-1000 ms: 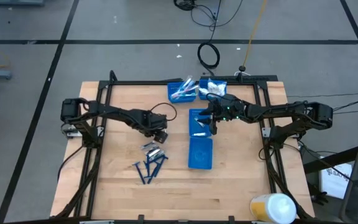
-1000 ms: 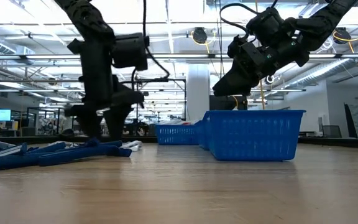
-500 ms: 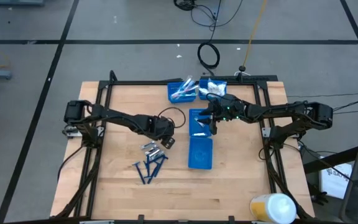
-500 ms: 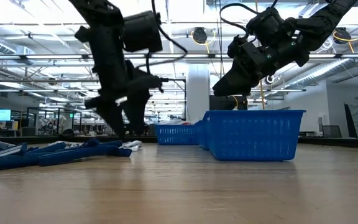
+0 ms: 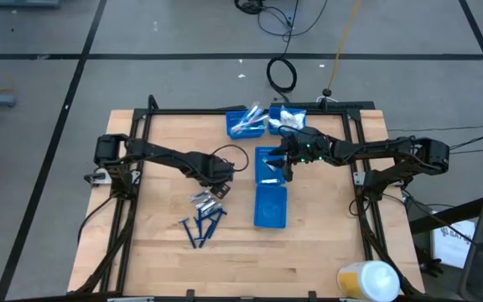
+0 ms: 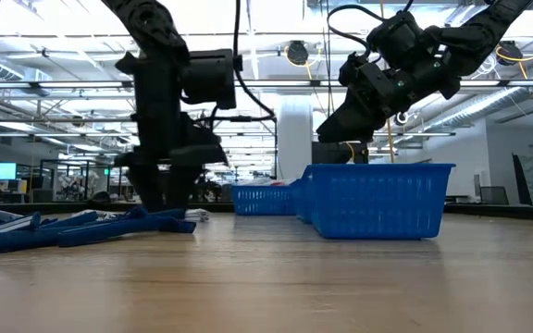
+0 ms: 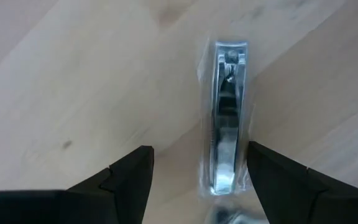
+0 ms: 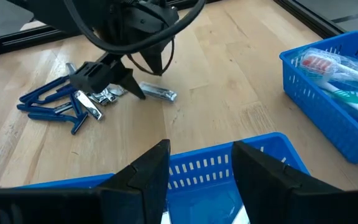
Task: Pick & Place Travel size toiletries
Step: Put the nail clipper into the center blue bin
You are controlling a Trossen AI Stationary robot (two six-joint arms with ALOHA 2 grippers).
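Several silvery wrapped toiletries (image 5: 204, 200) and dark blue razors (image 5: 201, 225) lie flat on the wooden table, left of centre. My left gripper (image 7: 197, 155) points down, open, low over the silvery pieces. One silvery piece in clear wrap (image 7: 225, 118) lies between its fingers, nearer one of them, and touches neither. The right wrist view shows that gripper (image 8: 114, 78) beside the pile. My right gripper (image 8: 201, 168) is open with nothing between its fingers. It hovers slanting above the farther of two blue bins standing end to end.
Two more blue bins stand at the table's far edge. One holds toothbrushes (image 5: 246, 122), the other white packets (image 5: 286, 117). A black frame (image 5: 132, 168) runs around the table. A white and yellow container (image 5: 367, 278) sits at the near right corner. Bare wood lies near the front.
My left gripper has shifted a little toward the table's right edge. It tipped partway through, came back upright, and sank lower over the silvery pieces. Its fingers stayed open.
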